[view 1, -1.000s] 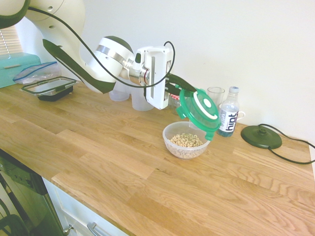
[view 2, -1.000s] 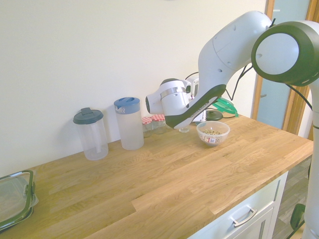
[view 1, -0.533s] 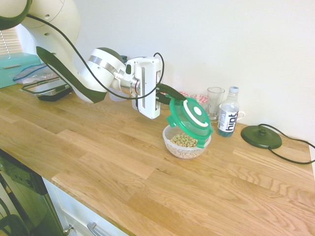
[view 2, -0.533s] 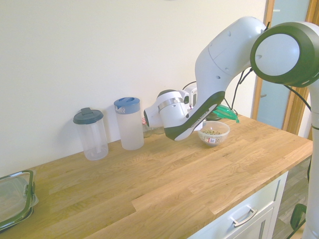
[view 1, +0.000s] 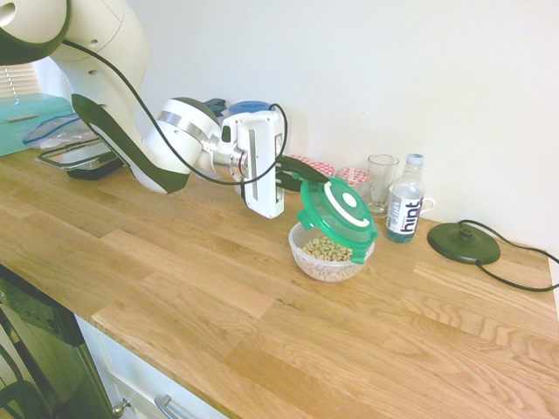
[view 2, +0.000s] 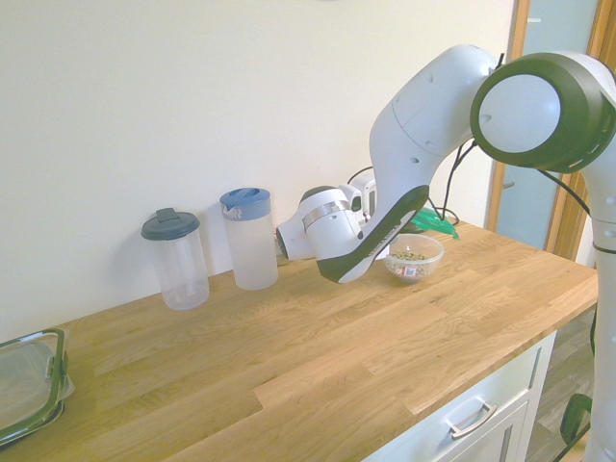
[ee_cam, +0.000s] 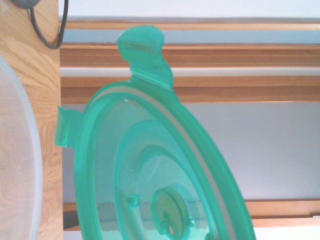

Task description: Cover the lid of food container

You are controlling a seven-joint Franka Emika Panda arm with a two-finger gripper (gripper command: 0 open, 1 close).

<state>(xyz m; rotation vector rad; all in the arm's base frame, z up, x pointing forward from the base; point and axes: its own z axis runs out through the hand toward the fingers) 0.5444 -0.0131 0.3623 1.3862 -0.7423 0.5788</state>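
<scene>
Lowering — lid (view 1: 336, 208) nearer food container (view 1: 330, 256)

Lid (view 1: 336, 208) tilted above food container (view 1: 330, 260), bottle (view 1: 404, 211) behind.

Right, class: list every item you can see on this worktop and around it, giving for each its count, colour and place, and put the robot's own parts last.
Lid: one, green with white ring, tilted above the bowl, held at its edge.
Food container: one, clear bowl of beige cereal, mid-worktop under the lid.
Water bottle: one, clear with white label, by the wall.
Drinking glass: one, clear, beside the bottle.
Small jars: three, red checked tops, behind the lid.
Jugs: two, clear, dark grey and blue lids, against the wall.
Round base: one, dark, corded, far end.
Rectangular container: one, black-rimmed, near the arm's base.
Worktop: one, light wood.
Gripper: one, dark fingers, shut on the lid.
</scene>
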